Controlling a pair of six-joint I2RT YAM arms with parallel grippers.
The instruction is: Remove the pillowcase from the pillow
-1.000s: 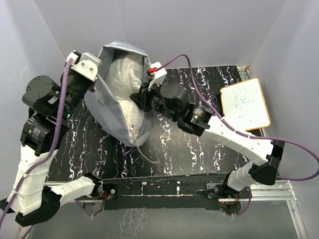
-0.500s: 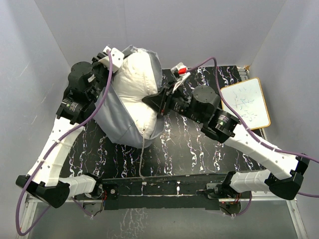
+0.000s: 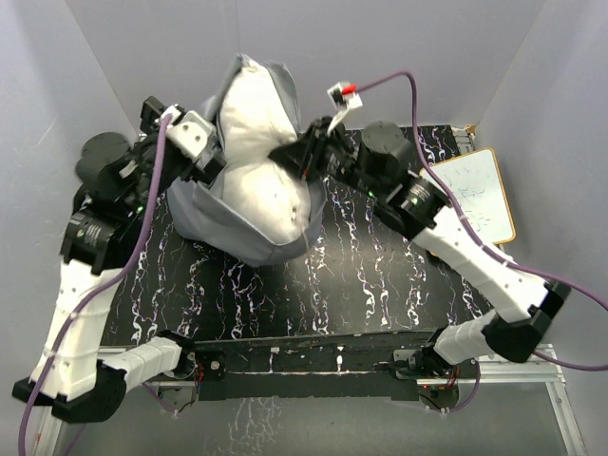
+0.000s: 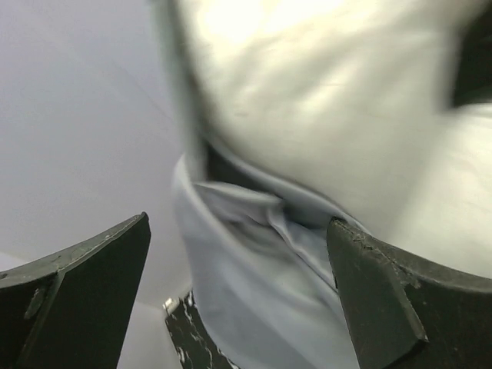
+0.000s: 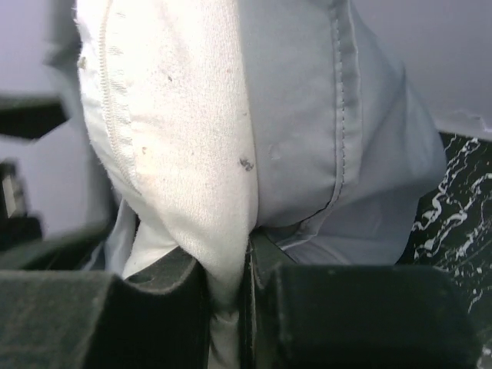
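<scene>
The right gripper [image 5: 227, 265] was clamped on a fold of the pillow [image 3: 255, 142], which stood on end at the far left of the table [image 3: 380, 275], long axis rising away from the arms; the pillowcase [image 3: 228, 218] sagged around its lower end, just ahead of the left gripper [image 4: 238, 223], whose jaws stood apart; that arm seemed the nearer one to pull the cloth down.

You'll see the pillowcase [image 3: 218, 214] is plain pale grey, its hem stitched in the same grey, while the pillow [image 3: 261, 142] is off-white with a few small dark specks. The tabletop [image 3: 361, 285] is black with white marble-like veining, and the whiteboard [image 3: 480, 190] at its right edge is white with faint grey-blue scribbles and an orange-tan frame. The left arm [image 3: 71, 313] and right arm [image 3: 465, 256] are white and black, trailing purple cables [image 3: 399, 81].
</scene>
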